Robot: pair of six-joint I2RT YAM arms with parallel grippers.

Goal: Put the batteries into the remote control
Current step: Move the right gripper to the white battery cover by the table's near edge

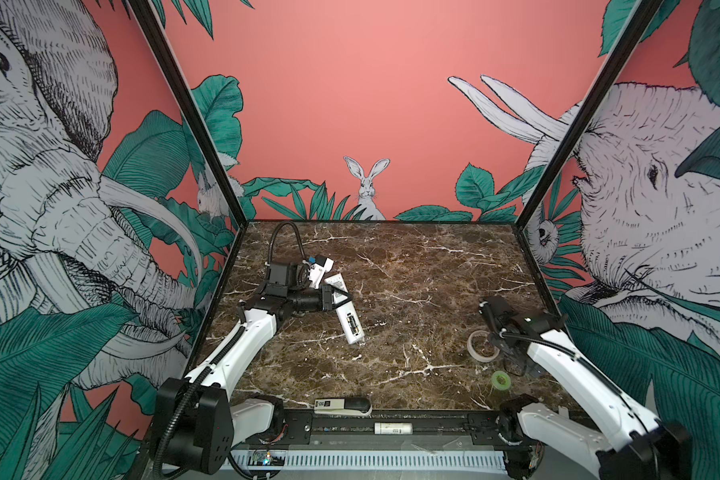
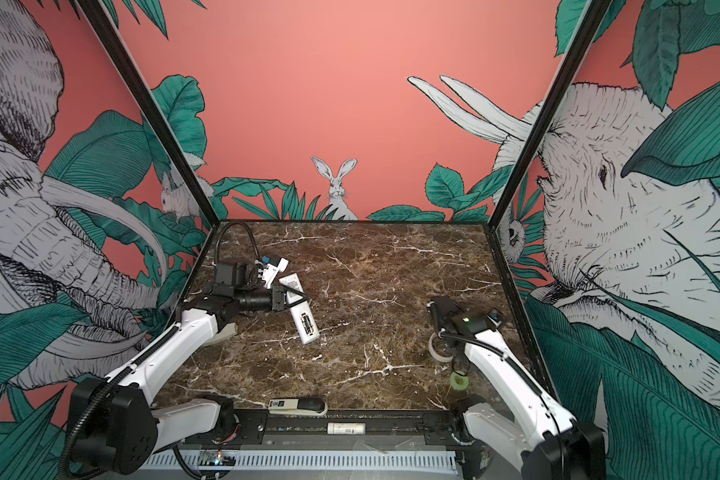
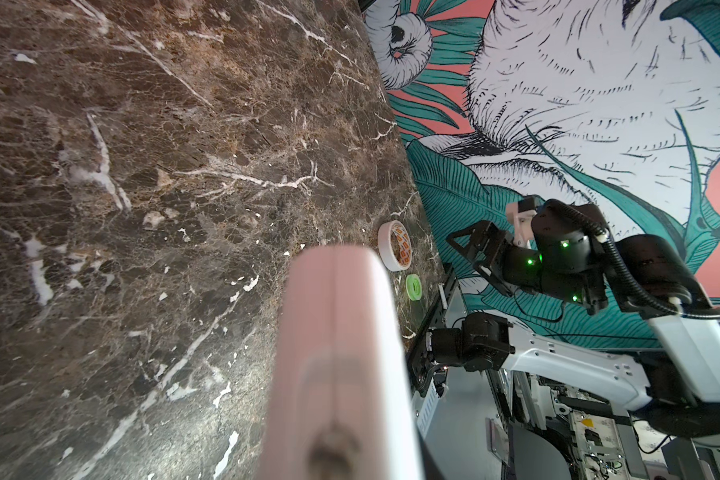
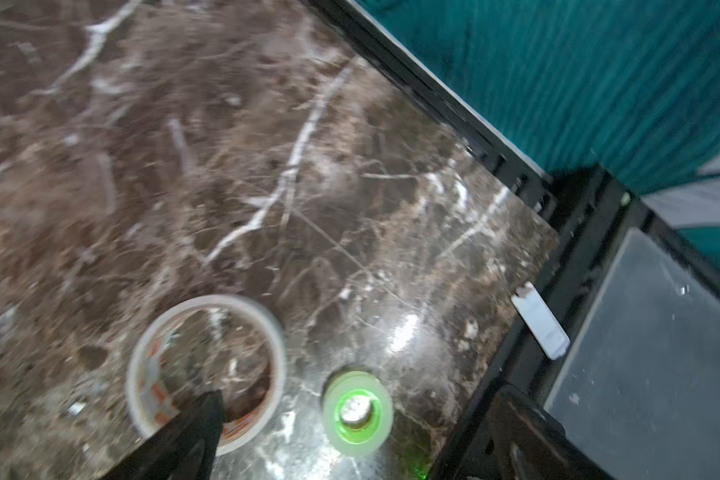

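Clearly, the left gripper (image 1: pixel 341 298) is clamped across the remote control (image 1: pixel 347 316), which is held slanted well above the counter (image 1: pixel 412 291), left of centre in both top views. I think it holds the body up there so that it stays steady when something is pressed into it. The remote is held with its back up and its compartment uncovered. The batteries (image 1: pixel 352 325) appear as dark cells inside it, near the lower end; whether both sit fully down I cannot tell. The right gripper (image 3: pixel 462 254) has its jaws wide apart and holds nothing. It hangs at the right of the frame over a white tape roll (image 1: pixel 484 345), beside a small green roll (image 1: pixel 501 379). A small white cover (image 4: pixel 541 326) lies at the counter's edge, probably the part needed next.
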